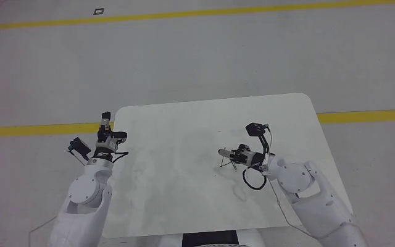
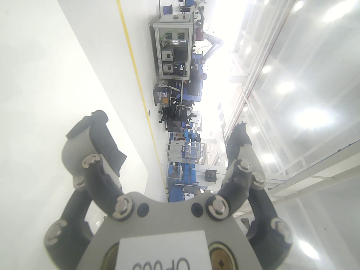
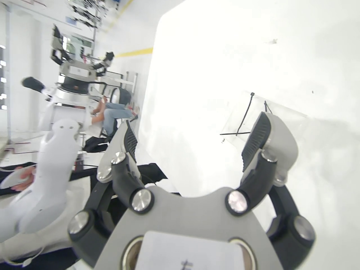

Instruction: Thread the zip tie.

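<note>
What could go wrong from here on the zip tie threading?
1. The zip tie is thin and lies flat on the table; the open right gripper may slip off it or scrape the surface.
2. It seems to lie on or in a clear plastic sheet; a pinch could take that film too.
3. The left gripper, open and empty, sits at the table's left edge, aimed away, so the tie's other end has no support.
</note>
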You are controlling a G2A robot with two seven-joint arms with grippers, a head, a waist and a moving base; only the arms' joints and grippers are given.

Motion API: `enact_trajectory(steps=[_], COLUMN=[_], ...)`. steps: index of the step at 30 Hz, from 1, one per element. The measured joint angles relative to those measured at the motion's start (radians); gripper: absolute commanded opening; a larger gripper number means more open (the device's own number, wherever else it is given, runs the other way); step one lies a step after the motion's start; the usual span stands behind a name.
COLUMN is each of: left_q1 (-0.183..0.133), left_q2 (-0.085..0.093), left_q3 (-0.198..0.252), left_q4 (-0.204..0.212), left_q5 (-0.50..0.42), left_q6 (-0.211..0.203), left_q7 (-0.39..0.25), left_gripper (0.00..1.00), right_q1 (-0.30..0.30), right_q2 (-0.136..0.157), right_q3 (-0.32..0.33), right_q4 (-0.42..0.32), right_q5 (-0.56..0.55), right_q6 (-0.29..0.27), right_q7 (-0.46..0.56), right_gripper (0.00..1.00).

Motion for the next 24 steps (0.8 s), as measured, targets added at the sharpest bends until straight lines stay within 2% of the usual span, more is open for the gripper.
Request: enact_trajectory(steps=[3,5,14,16,21,24], left_q1=[0.000,0.000,0.000,0.000,0.000,0.000], left_q2=[0.000,0.000,0.000,0.000,0.000,0.000], left_q3=[0.000,0.000,0.000,0.000,0.000,0.000], left_q4=[0.000,0.000,0.000,0.000,0.000,0.000], left_q5=[0.000,0.000,0.000,0.000,0.000,0.000], left_q6=[0.000,0.000,0.000,0.000,0.000,0.000], left_q7=[0.000,0.000,0.000,0.000,0.000,0.000], left_gripper=[1.00,1.00,1.00,1.00,1.00,1.00], right_q1=[0.056,0.073,0.072,0.087,0.182,0.214], right_q2=[-0.004,-0.004,-0.003,-0.007,-0.030,-0.037], right_q3=[-0.046,-0.046,-0.042,-0.067,-0.176,-0.200], right_q4=[0.025,0.032,0.033,0.053,0.137,0.156], right_q5=[-0.041,-0.057,-0.063,-0.076,-0.091,-0.088], right_q6=[0.077,0.104,0.104,0.113,0.190,0.220], right_q7=[0.083,0.092,0.070,0.078,0.100,0.093], right_gripper=[1.00,1.00,1.00,1.00,1.00,1.00])
